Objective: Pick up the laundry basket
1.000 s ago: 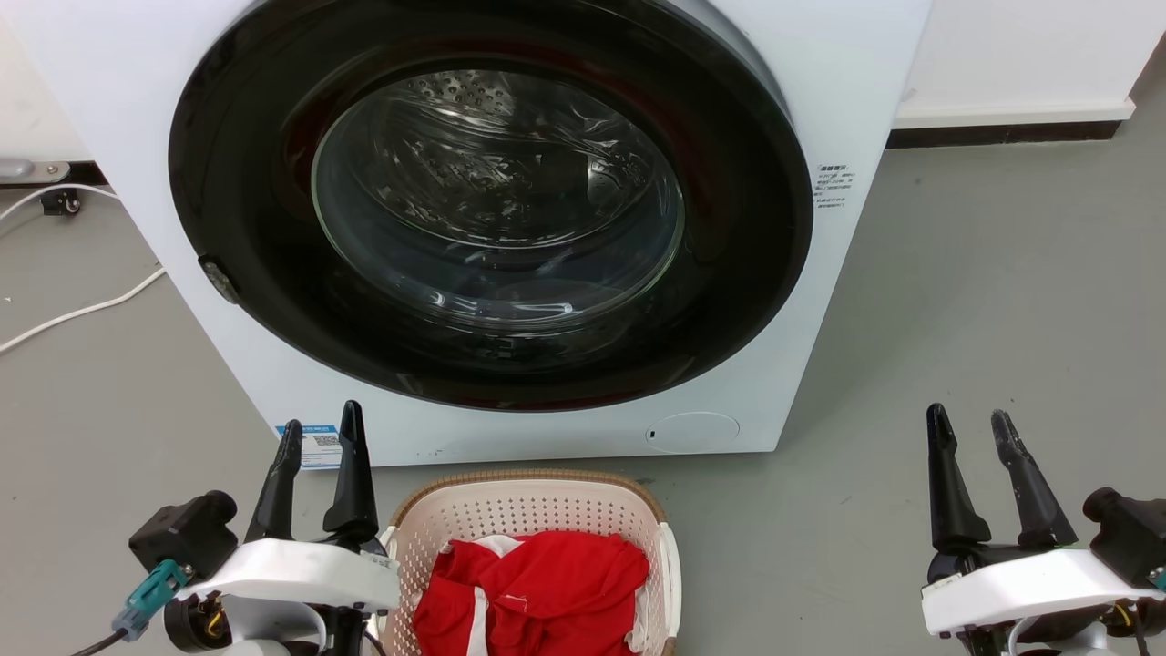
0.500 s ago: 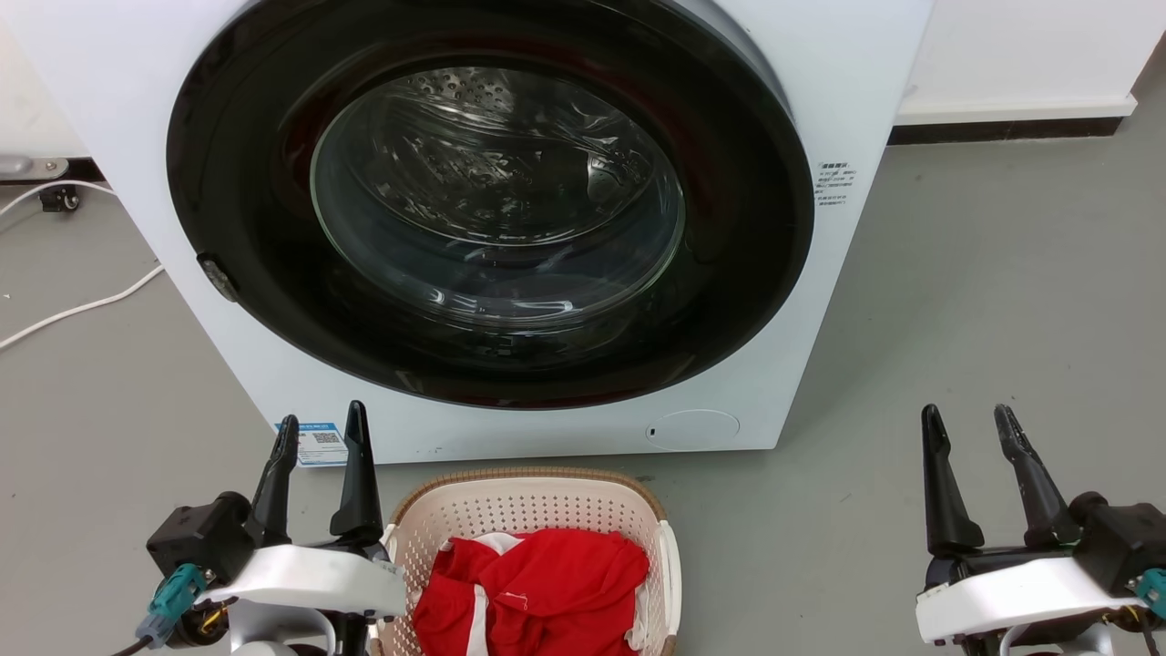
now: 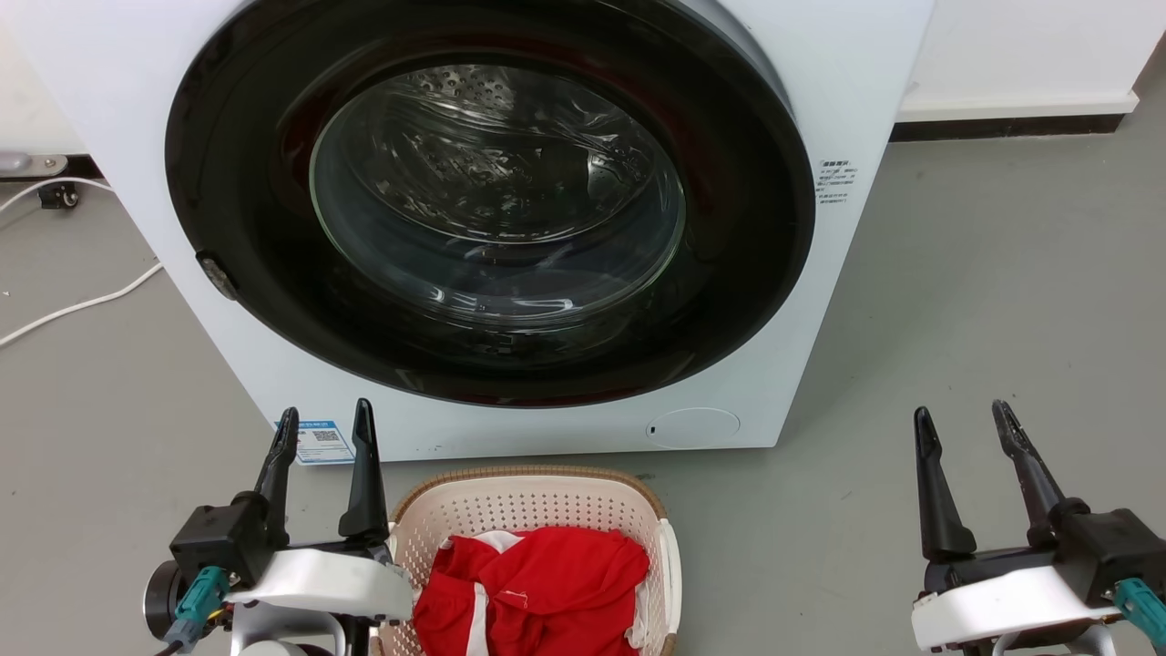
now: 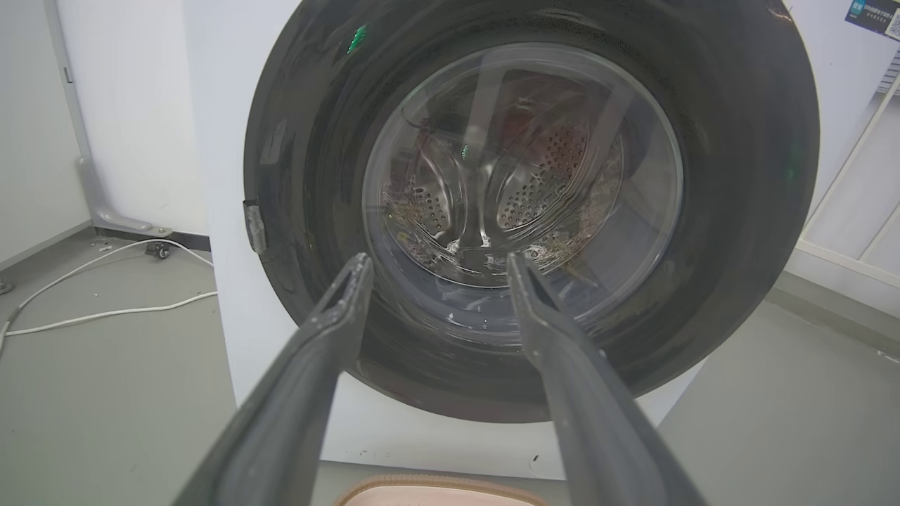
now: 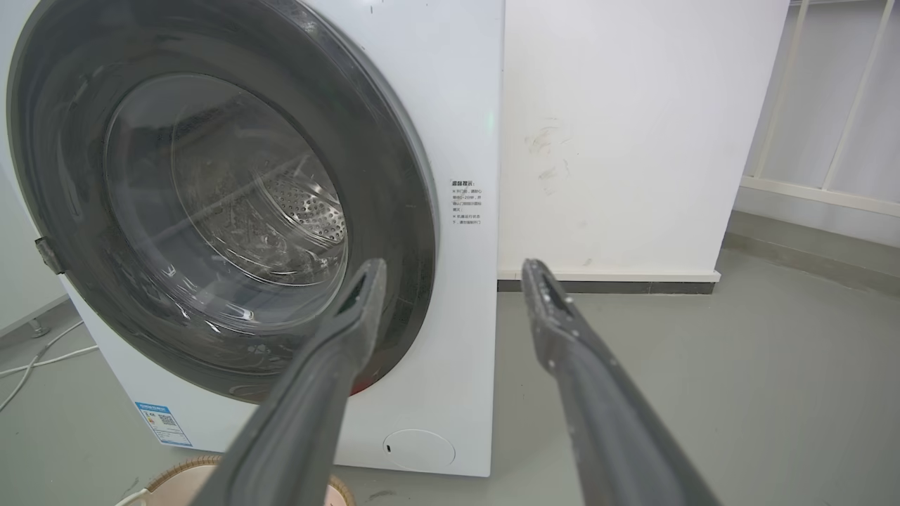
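Floor point(image 3: 984, 301): grey, smooth; carries washer and basket.
Wall point(image 3: 1020, 46): white w/ dark skirting, behind and to R of washer.
Washer point(image 3: 847, 91): white front-loader, upright on floor, faces robot.
Washer door point(image 3: 729, 273): black round ring w/ glass centre, appears shut; latch on its L edge; perforated steel drum visible through glass.
Laundry basket point(image 3: 528, 475): on floor just in front of washer's base, centre-bottom of head view, between the two arms. Cream perforated walls, brown woven-look rim, white side handle on R. Not lifted; near part cut off by frame edge.
Red garment point(image 3: 547, 583): inside basket, crumpled, w/ white trim; sits below rim.
Left tool point(image 3: 326, 412): fingers spread, nothing between them; tips aim at washer's lower L corner. Sits just beside basket's L edge; wrist housing overlaps that edge in head view, contact cannot be told.
Right tool point(image 3: 961, 412): fingers spread, empty; over bare floor, well apart from basket to its R.
Cable point(image 3: 82, 310): white, loose on floor L of washer.
Round flap point(image 3: 692, 428): low on washer front, R of centre.
Blue sticker point(image 3: 321, 439): washer's lower L corner, behind L fingers.
Text label point(image 3: 833, 185): R of door; print too small to read.
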